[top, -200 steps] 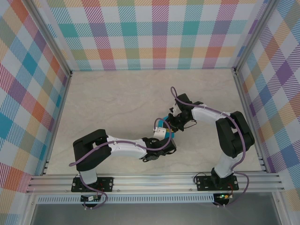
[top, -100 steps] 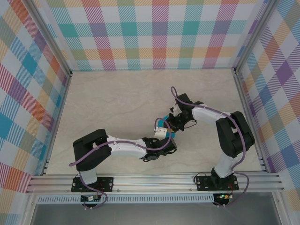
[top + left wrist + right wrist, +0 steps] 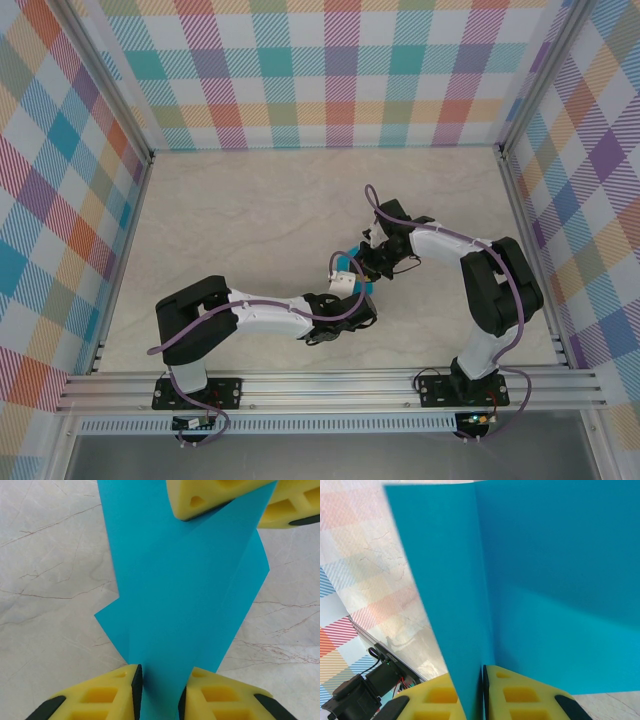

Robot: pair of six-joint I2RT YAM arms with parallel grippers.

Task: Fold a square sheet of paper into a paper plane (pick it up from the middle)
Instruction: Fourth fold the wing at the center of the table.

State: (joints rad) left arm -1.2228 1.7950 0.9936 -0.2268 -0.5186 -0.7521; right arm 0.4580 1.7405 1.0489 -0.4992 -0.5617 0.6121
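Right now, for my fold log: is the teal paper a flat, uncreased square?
No, a sharp crease runs up the sheet of paper from where the right gripper pinches it.

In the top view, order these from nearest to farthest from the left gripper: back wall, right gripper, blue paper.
1. blue paper, at the fingers of the left gripper
2. right gripper, just behind, slightly right
3. back wall, far behind

The bench (image 3: 250, 220) is viewed from high above and behind the arms (image 3: 260, 312). Each wrist view is taken very close, facing the teal paper (image 3: 185, 595), which is shared by all three.
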